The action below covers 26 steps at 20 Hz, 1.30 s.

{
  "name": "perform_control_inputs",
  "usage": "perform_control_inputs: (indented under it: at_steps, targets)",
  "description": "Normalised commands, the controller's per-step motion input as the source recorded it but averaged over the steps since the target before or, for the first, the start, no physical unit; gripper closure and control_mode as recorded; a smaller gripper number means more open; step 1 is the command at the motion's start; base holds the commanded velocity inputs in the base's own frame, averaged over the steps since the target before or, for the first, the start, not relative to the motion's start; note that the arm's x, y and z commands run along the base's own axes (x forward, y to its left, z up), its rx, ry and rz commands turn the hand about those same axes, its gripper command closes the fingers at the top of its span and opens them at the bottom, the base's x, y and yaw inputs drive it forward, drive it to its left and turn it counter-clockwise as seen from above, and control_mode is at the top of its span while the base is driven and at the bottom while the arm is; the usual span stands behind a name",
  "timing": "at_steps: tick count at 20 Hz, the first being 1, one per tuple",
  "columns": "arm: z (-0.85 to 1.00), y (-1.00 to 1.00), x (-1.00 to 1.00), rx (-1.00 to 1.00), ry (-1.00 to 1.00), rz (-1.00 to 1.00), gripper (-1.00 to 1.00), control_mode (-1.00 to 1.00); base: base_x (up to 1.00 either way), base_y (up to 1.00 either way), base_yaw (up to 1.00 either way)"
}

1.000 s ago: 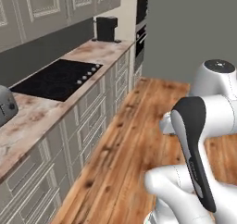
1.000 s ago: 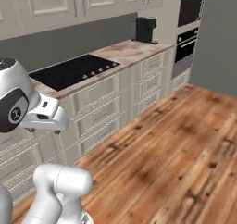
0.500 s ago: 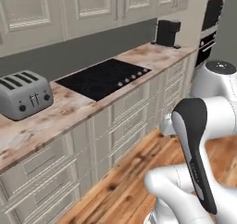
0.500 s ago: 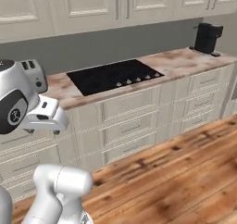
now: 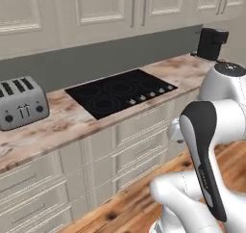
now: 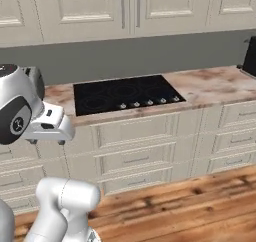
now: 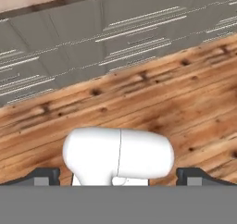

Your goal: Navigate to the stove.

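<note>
Pincer (image 7: 118,176) tips spread wide over wooden floor (image 7: 194,98); stove (image 6: 126,94) sits in counter (image 6: 210,84) ahead.

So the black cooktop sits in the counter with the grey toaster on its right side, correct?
Not quite: in the left base view the toaster stands to the left of the black cooktop, not the right. Both are on the counter, as you said.

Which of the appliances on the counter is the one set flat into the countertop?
The stove: black glass flush with the counter, knobs along its front. The toaster and the black coffee machine stand upright.
</note>
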Motion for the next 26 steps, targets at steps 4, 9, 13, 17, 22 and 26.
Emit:
perform_control_inputs:
  at_steps: [4, 9, 13, 17, 22, 26]
  targets:
    - [0.00, 0.00, 0.00, 0.00, 0.00, 0.00, -1.00, 1.00, 0.96, -0.90, 0.38]
    - [0.00, 0.00, 0.00, 0.00, 0.00, 0.00, -1.00, 1.00, 0.97, -0.89, 0.36]
    - [0.00, 0.00, 0.00, 0.00, 0.00, 0.00, -1.00, 1.00, 0.94, -0.80, 0.32]
    - [0.00, 0.00, 0.00, 0.00, 0.00, 0.00, -1.00, 1.00, 0.89, -0.44, 0.29]
    - [0.00, 0.00, 0.00, 0.00, 0.00, 0.00, -1.00, 1.00, 0.40, -0.04, 0.29]
    - [0.00, 0.00, 0.00, 0.00, 0.00, 0.00, -1.00, 1.00, 0.09, 0.26, 0.21]
